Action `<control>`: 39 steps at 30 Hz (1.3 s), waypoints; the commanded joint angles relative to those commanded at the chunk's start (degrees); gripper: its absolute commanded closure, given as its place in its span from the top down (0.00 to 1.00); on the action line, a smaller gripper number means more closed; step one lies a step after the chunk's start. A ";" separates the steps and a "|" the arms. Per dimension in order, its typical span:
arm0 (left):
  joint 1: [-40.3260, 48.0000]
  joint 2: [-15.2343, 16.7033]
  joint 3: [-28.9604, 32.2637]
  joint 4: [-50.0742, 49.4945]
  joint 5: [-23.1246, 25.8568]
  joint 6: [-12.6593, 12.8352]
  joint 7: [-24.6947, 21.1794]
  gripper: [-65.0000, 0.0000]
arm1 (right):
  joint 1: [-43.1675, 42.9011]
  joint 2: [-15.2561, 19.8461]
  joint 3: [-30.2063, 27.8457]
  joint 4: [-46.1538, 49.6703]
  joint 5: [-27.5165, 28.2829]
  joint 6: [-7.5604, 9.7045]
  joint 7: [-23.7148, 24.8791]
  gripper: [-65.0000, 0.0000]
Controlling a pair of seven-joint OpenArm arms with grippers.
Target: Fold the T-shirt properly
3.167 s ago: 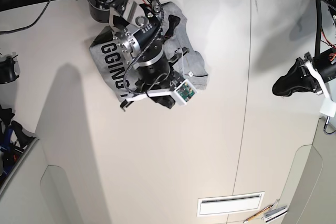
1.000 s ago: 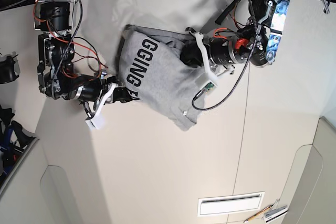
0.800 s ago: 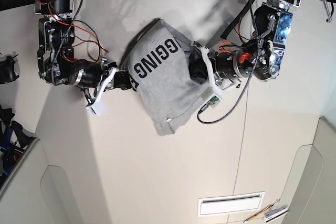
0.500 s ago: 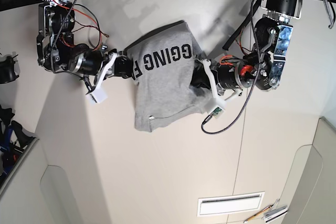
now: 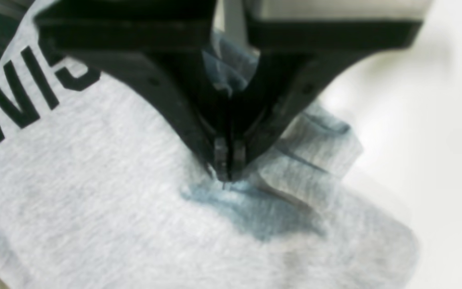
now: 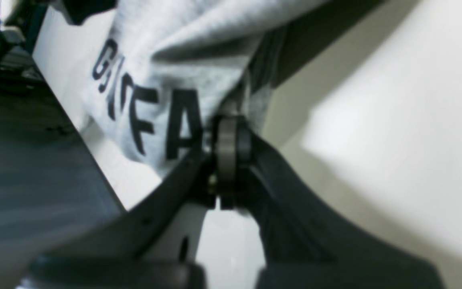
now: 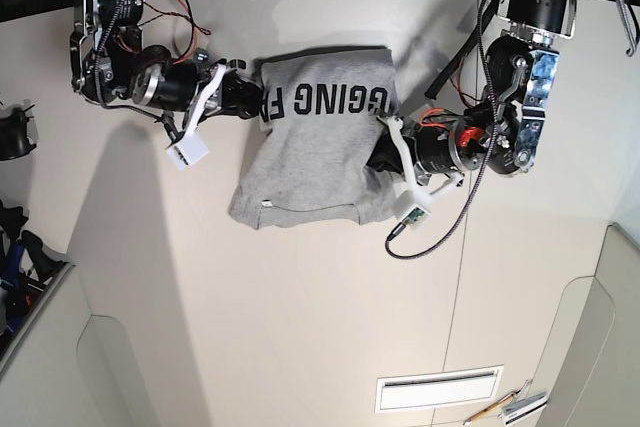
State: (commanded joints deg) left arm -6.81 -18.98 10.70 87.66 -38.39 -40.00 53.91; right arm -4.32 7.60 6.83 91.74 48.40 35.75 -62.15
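Soft, light, limp T-shirt point(image 7: 315, 152) — lying on the table point(image 7: 300, 327) between both grippers, lettering up. Left gripper point(image 5: 226, 176) pinched onto one edge, right gripper point(image 6: 226, 132) clamped opposite. Best gripped at seams — likely to sag.

A: How do the two arms sit in the base view?

B: Both reach in from the far corners, forearms bent toward each other. The right end effector point(image 7: 252, 104) points sideways toward the middle; the left end effector point(image 7: 380, 152) points back at it from the opposite side.

A: And the jaws?

B: The left end effector point(image 5: 226, 162) has its black fingers pressed tip to tip, pinching the T-shirt point(image 5: 134, 208). The right end effector point(image 6: 227, 132) is likewise clamped on the T-shirt point(image 6: 183, 72) hem.
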 joint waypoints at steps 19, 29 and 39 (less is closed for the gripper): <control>18.62 -13.55 -14.25 19.28 -12.37 0.00 9.18 0.00 | -10.91 9.18 6.51 18.56 3.08 -0.20 -5.84 0.00; 44.72 -13.35 -32.68 36.72 -13.07 0.00 9.42 0.00 | -23.17 19.21 6.49 25.81 5.99 -0.17 -6.05 0.00; 66.53 -10.40 -38.80 39.52 -12.79 0.00 11.08 0.00 | -33.27 27.08 6.16 25.79 7.08 0.04 -6.05 0.00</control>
State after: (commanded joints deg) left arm 59.72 -29.39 -28.10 127.17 -51.18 -40.00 64.99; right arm -37.58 34.68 12.99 117.54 55.48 35.79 -68.20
